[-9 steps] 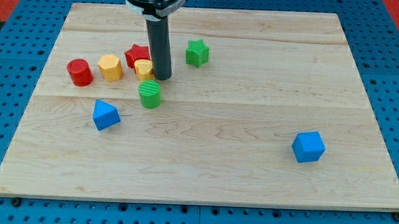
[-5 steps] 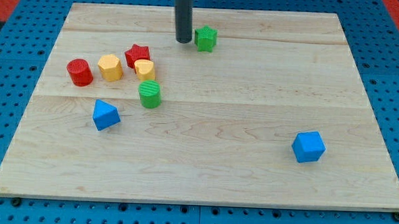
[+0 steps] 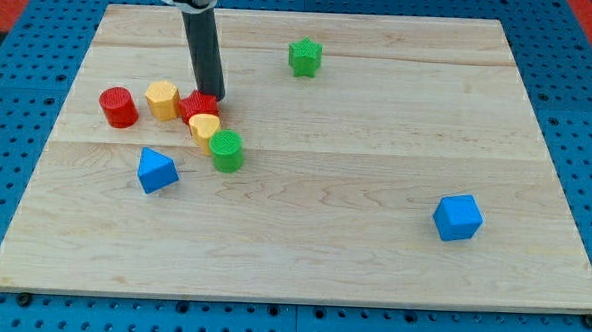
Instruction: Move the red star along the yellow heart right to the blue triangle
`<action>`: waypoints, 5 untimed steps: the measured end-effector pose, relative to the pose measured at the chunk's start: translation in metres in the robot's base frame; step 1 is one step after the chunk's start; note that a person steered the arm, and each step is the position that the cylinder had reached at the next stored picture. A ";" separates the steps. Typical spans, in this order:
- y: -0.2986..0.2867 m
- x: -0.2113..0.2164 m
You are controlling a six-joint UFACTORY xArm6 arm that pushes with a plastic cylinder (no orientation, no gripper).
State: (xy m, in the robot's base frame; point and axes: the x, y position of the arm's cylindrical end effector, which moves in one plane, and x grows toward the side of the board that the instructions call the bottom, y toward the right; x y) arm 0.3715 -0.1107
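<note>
Red star [image 3: 199, 106] touching my tip [image 3: 212, 95]; yellow heart [image 3: 204, 128] just below

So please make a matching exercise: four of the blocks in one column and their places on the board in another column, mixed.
1. green star block
2. blue cube block
3. red cylinder block
4. red star block

a. at my tip
b. farthest to the view's left
c. near the view's top
d. alone at the view's right

Pairs: 1-c, 2-d, 3-b, 4-a
</note>
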 end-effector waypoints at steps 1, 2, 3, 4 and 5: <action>0.000 0.011; 0.001 0.018; 0.002 0.027; 0.007 0.029; 0.008 0.041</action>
State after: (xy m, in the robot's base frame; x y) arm 0.4124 -0.1030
